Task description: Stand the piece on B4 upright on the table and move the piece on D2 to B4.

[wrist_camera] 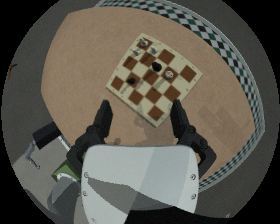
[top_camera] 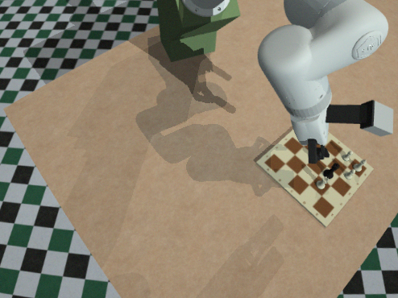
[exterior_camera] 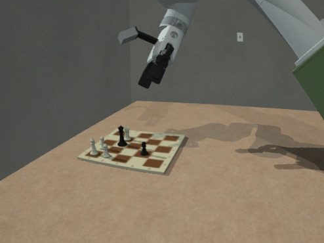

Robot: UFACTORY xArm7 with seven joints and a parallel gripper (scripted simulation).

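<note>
Exterior view shows the open gripper (exterior_camera: 151, 76) high above the board (exterior_camera: 164, 170).

A tan table (exterior_camera: 213, 193) is carrying a small chessboard (exterior_camera: 157, 171), which is lying flat near the table's left edge in the exterior view, well apart from the other edges. A green block (top_camera: 189, 39) is sitting at the far edge in the top view.
</note>
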